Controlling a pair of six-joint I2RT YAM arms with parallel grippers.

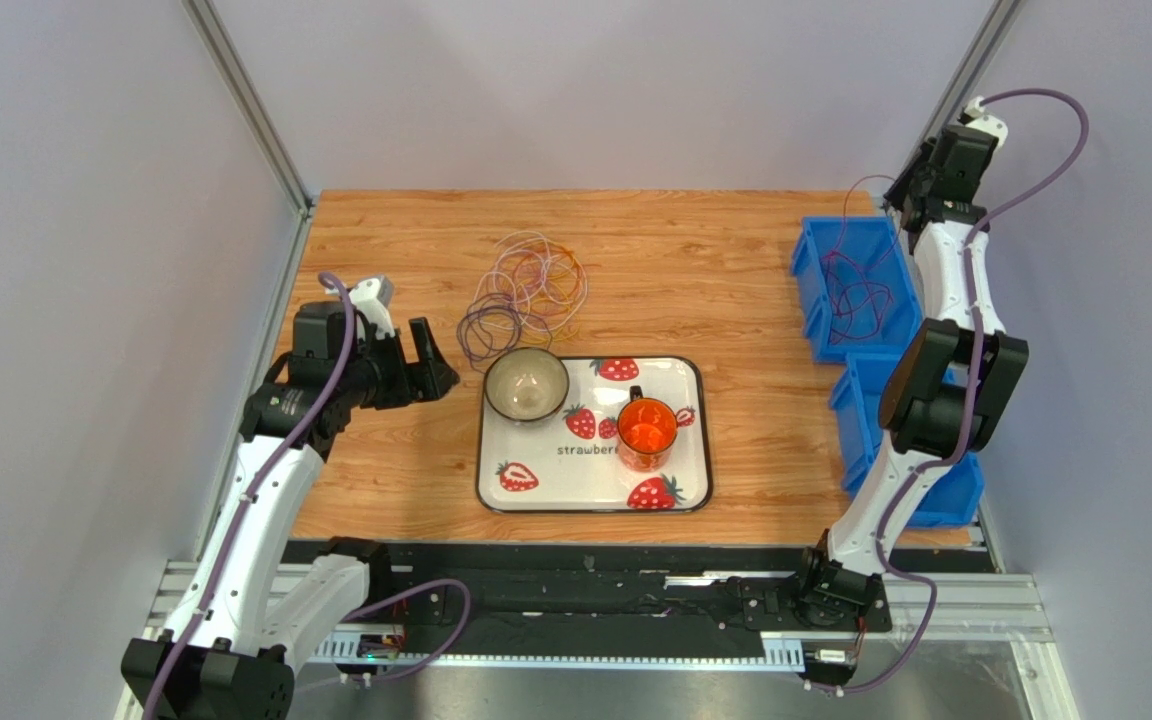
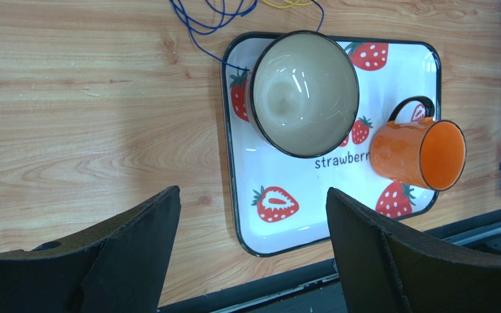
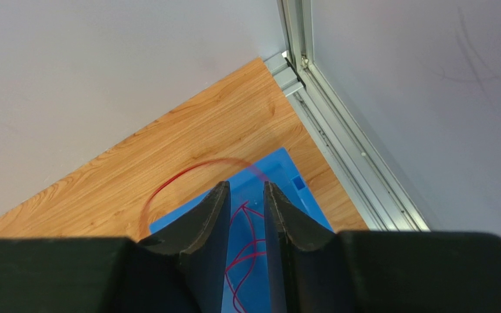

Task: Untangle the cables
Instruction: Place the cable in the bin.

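Right claw (image 3: pixel 245 188): narrow gap, raised over blue bin (image 3: pixel 290 177) at surface's (image 1: pixel 687 270) 2 o'clock; red loop (image 3: pixel 168 184) blurred at its tips, grip unclear.
Left claw (image 2: pixel 253 195): wide, holding nothing, at bowl's (image 2: pixel 302 91) 9 o'clock.
Cables (image 1: pixel 527 293): tangled heap on surface, at bowl's 12 o'clock; reddish strands in bin.
Tray (image 2: pixel 269 231): carries bowl, orange mug (image 2: pixel 416 153).

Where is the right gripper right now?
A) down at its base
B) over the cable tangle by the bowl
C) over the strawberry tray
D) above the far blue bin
D: the right gripper hangs above the far blue bin, with reddish-pink cables lying in it.
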